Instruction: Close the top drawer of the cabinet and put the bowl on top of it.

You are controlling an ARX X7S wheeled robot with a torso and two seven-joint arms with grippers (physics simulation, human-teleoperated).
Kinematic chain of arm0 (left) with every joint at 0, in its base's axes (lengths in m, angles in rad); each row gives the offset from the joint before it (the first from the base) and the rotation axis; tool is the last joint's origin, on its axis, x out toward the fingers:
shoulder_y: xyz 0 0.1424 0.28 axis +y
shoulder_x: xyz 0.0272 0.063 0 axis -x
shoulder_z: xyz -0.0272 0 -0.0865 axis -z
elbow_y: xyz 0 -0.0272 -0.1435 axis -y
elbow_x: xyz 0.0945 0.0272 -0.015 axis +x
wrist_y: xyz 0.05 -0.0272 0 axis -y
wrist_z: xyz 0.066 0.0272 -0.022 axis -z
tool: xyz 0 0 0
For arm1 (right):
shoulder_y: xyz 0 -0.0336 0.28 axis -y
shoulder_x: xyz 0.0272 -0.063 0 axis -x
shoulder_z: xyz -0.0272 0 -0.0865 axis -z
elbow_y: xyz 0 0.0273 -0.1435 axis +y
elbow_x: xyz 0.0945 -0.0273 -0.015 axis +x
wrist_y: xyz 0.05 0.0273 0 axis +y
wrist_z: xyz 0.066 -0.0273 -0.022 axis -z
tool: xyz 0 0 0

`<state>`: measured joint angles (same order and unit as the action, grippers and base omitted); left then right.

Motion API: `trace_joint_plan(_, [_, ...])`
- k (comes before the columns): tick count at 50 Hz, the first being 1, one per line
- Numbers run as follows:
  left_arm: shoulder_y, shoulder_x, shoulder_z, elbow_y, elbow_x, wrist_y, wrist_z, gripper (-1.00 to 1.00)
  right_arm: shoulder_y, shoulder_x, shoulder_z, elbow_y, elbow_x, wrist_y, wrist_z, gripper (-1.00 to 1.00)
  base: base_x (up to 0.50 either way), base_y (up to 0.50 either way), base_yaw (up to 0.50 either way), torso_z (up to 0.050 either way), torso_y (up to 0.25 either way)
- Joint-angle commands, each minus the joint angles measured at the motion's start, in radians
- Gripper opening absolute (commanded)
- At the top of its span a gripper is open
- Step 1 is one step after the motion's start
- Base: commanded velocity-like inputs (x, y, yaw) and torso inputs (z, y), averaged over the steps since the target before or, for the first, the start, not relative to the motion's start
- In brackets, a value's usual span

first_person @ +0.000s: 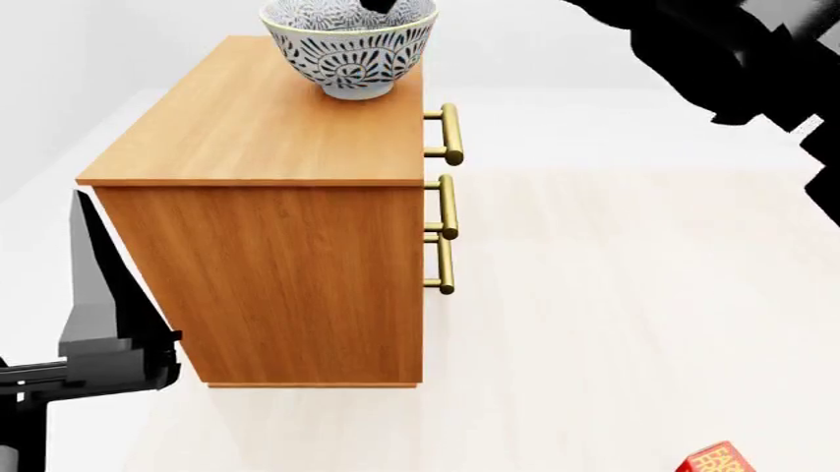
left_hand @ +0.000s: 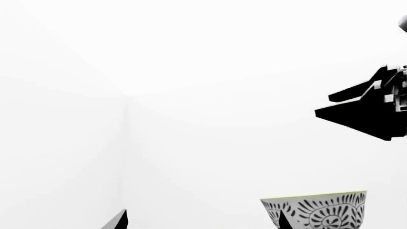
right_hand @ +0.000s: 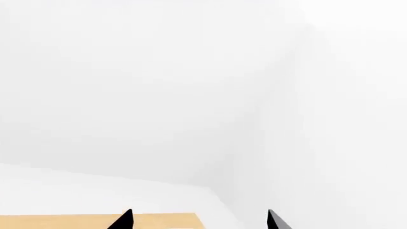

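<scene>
Bowl point(first_person: 349, 44) sits on cabinet point(first_person: 250, 118) top; white walls, pale floor point(first_person: 630, 295); both claws spread, empty.

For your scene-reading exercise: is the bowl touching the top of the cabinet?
Touching. The head view shows the bowl standing upright with its foot on the flat top of the cabinet, no gap beneath.

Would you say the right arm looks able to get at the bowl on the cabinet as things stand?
Probably yes: the bowl stands uncovered on the cabinet top, and the right end effector is open with nothing between its tips, though how far it sits from the bowl is unclear.
</scene>
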<state>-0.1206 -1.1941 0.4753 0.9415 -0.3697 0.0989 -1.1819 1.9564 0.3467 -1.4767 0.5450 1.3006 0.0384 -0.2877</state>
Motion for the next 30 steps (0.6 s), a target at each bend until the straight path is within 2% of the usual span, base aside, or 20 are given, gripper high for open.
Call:
trace_joint_plan(1, [0.001, 0.0, 0.0, 0.003, 0.003, -0.001, 0.0, 1.0, 0.025, 0.245, 0.047, -0.405, -0.011, -0.034, 0.286, 1.0, 0.0, 0.0, 0.0, 0.0, 0.0])
trace_joint_plan(13, [-0.003, -0.014, -0.011, 0.036, -0.008, -0.022, -0.012, 1.0, 0.06, 0.475, 0.084, -0.791, -0.053, -0.008, 0.646, 1.0, 0.0, 0.0, 0.0, 0.0, 0.0])
trace_joint_plan(19, [0.005, -0.016, -0.013, 0.031, -0.002, -0.012, -0.013, 1.0, 0.055, 0.55, 0.111, -0.922, -0.091, -0.036, 0.765, 1.0, 0.0, 0.0, 0.0, 0.0, 0.0])
trace_joint_plan(25, [0.014, -0.03, -0.024, 0.033, -0.004, -0.001, -0.024, 1.0, 0.065, 0.605, 0.141, -1.001, -0.146, -0.039, 0.908, 1.0, 0.0, 0.0, 0.0, 0.0, 0.0])
trace_joint_plan(30, [0.017, -0.034, -0.027, 0.035, 0.0, 0.001, -0.025, 1.0, 0.038, 0.656, 0.191, -1.036, -0.142, -0.131, 0.962, 1.0, 0.0, 0.0, 0.0, 0.0, 0.0])
